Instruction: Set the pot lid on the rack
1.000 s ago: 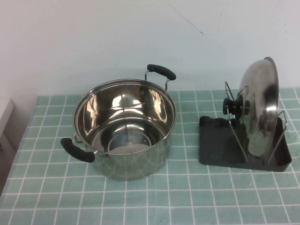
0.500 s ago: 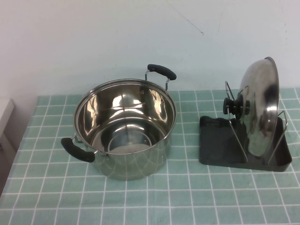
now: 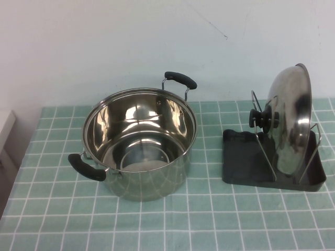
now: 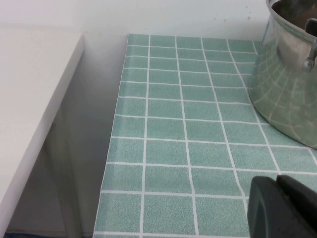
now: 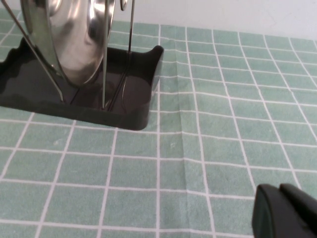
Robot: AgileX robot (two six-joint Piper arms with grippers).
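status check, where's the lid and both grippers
Lid upright in rack, between the wire loops. Left gripper low over the cloth near the pot; right gripper low beside rack; both hold nothing. Nothing in the way.

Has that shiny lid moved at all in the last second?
No. The pot lid stands on edge in the rack as before, same spot beside the pot. Left tool and right tool sit low, away from it.

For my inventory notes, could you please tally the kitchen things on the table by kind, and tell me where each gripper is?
Pot: 1
Pot lid, standing on edge in the rack: 1
Rack: 1
Total: 3
Left gripper: over the tablecloth beside the pot.
Right gripper: over the tablecloth near the rack.
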